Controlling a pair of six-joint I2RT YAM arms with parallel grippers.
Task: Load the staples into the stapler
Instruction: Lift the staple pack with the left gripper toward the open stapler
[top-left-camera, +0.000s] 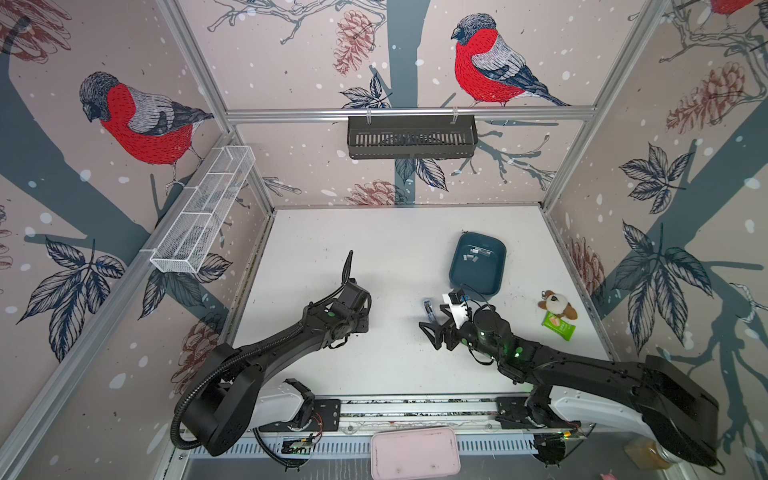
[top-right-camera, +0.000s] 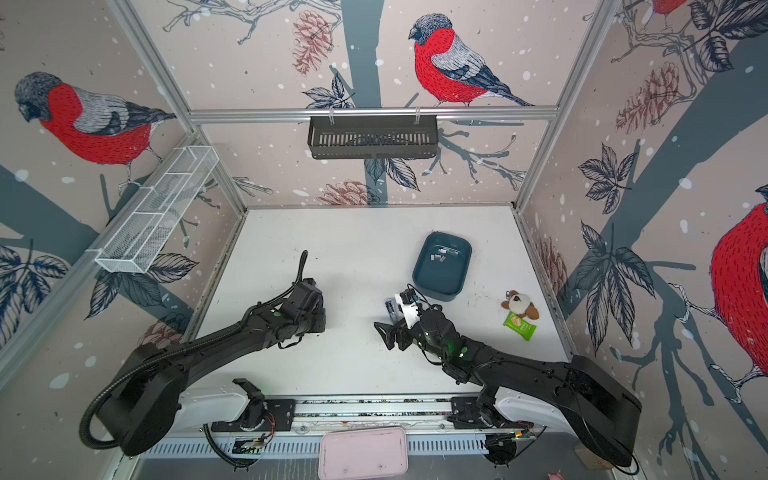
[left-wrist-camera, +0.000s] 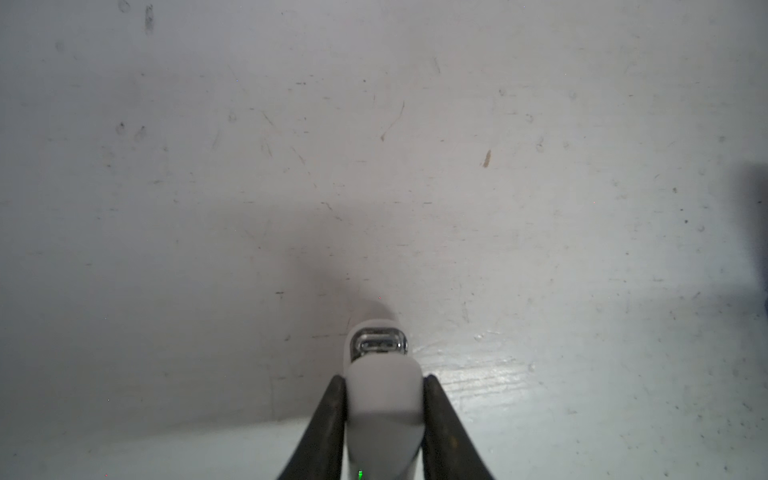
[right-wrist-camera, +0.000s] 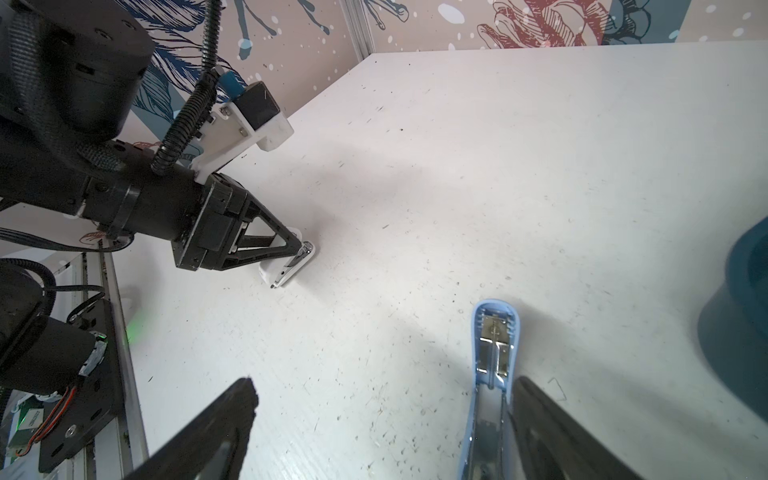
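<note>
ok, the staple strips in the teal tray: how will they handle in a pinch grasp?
The staples look thin and small on the smooth tray floor, so they are probably hard to get under and apt to slide. They lie as several short pieces, so likely brittle: a hard squeeze may snap them.

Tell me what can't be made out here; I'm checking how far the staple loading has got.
Hidden: white stapler, under the left arm in both top views; left wrist view shows only its nose.
Too small: staples in the teal tray, uncountable in both top views.
Cut off: blue stapler, rear past the right wrist view's edge.
</note>
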